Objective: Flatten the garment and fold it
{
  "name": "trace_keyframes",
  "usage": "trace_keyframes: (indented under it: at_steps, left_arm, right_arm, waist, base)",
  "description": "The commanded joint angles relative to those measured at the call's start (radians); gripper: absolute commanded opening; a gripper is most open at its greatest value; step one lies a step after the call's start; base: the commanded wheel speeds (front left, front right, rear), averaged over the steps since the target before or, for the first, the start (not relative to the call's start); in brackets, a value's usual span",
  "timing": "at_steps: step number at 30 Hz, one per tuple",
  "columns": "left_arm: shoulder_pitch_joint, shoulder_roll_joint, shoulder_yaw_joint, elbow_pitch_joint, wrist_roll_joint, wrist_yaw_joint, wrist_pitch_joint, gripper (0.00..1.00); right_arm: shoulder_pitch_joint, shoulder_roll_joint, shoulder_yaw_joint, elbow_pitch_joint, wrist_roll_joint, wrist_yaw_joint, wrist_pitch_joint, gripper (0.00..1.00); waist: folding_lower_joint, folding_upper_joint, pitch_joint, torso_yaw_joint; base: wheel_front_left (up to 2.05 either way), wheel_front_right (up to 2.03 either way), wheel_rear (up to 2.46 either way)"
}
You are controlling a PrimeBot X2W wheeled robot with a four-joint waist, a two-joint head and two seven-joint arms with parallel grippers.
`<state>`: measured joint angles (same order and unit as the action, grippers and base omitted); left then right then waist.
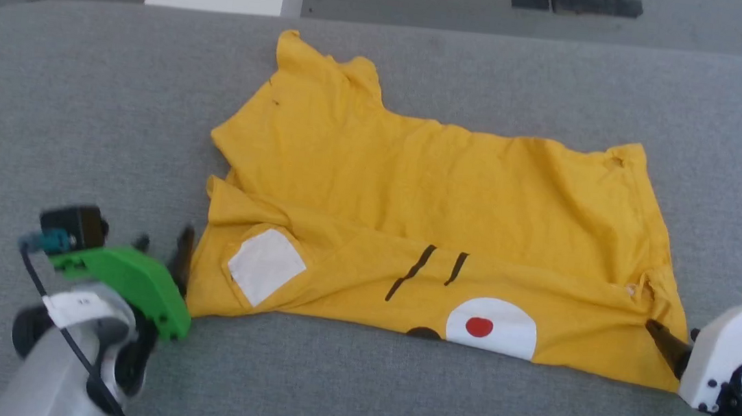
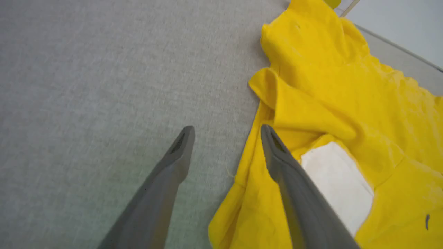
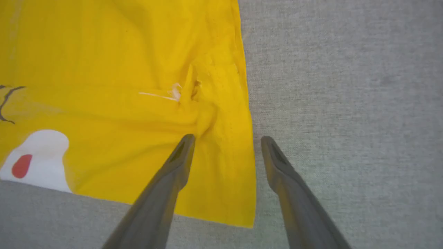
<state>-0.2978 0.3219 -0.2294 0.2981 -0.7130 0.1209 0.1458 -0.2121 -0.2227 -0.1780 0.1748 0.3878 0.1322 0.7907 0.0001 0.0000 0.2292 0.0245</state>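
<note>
From the head, we see the garment (image 1: 415, 185) spread on the grey worktop (image 1: 79, 101), with its near strip turned up to show a white patch (image 1: 266, 266), black stripes (image 1: 426, 269) and a white circle with a red dot (image 1: 491, 326). The left pincer (image 1: 163, 248) sits just beside the cloth's edge nearest the patch. The right pincer (image 1: 667, 342) has one dark tip at the opposite edge.

Along the left wrist, we find the left pincer (image 2: 226, 131) released, its fingers spread. One finger lies over bare worktop (image 2: 86, 69), the other over the garment (image 2: 328, 86), so the cloth's edge runs between them. The white patch (image 2: 339, 180) is just beside the finger on the cloth side.

Along the right wrist, we find the right pincer (image 3: 227, 140) released as well. One finger points at a bunched crease of the garment (image 3: 121, 52), the other is over bare worktop (image 3: 346, 86), and the hem runs between. We cannot tell whether either tip touches the cloth.
</note>
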Motion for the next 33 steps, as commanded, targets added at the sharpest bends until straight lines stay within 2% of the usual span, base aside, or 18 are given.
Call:
trace_keyframes:
  at_steps: [1,6,9,12,18,20,21,25,29,33]
  left_arm:
    - [0.044,0.011,-0.010,-0.028,-0.007,0.029,0.054,1.00]
    - [0.132,0.029,-0.036,-0.144,-0.033,0.100,0.213,1.00]
    - [0.141,0.032,-0.049,-0.166,-0.036,0.117,0.254,1.00]
    - [0.136,0.035,-0.073,-0.142,-0.033,0.119,0.293,1.00]
    - [0.103,0.021,-0.102,-0.038,-0.043,0.078,0.309,1.00]
    - [0.096,0.015,-0.102,-0.011,-0.051,0.060,0.298,0.03]
    - [0.095,0.014,-0.104,-0.001,-0.054,0.053,0.300,0.00]
    - [0.106,0.011,-0.062,-0.008,-0.082,0.042,0.246,0.00]
    - [0.152,0.013,0.006,-0.097,-0.099,0.068,0.157,0.00]
    - [0.211,0.014,0.045,-0.196,-0.104,0.106,0.118,0.00]
  right_arm:
    - [0.024,0.006,-0.010,-0.020,0.005,-0.002,-0.002,1.00]
    - [0.073,0.029,-0.048,-0.094,-0.001,-0.002,0.009,1.00]
    - [0.086,0.045,-0.063,-0.131,-0.007,-0.002,0.016,1.00]
    - [0.094,0.057,-0.068,-0.163,-0.010,-0.002,0.025,1.00]
    - [0.107,0.070,-0.072,-0.201,-0.013,-0.002,0.035,1.00]
    - [0.112,0.072,-0.073,-0.209,-0.014,-0.002,0.038,1.00]
    - [0.115,0.072,-0.074,-0.211,-0.016,-0.002,0.039,1.00]
    - [0.144,0.045,-0.053,-0.235,-0.060,-0.002,0.054,1.00]
    - [0.168,0.030,-0.019,-0.255,-0.095,-0.002,0.067,1.00]
    - [0.157,0.039,-0.008,-0.232,-0.140,-0.002,0.070,1.00]
  waist:
    - [-0.0001,0.0000,-0.061,0.016]
    - [-0.0001,0.0000,-0.072,0.021]
    - [-0.0001,0.0000,-0.068,0.017]
    - [-0.0001,0.0000,-0.062,0.005]
    - [-0.0001,0.0000,-0.051,-0.024]
    - [-0.0001,0.0000,-0.046,-0.033]
    - [-0.0001,0.0000,-0.045,-0.036]
    - [-0.0001,0.0000,-0.049,-0.044]
    - [-0.0001,0.0000,-0.058,-0.044]
    - [-0.0001,0.0000,-0.056,-0.034]
  base:
    - [0.00,0.00,0.00]
    - [0.00,0.00,0.00]
    - [0.00,0.00,0.00]
    - [0.00,0.00,0.00]
    - [0.00,0.00,0.00]
    - [0.00,0.00,0.00]
    - [0.00,0.00,0.00]
    - [0.00,0.00,0.00]
    - [0.00,0.00,0.00]
    - [0.00,0.00,0.00]
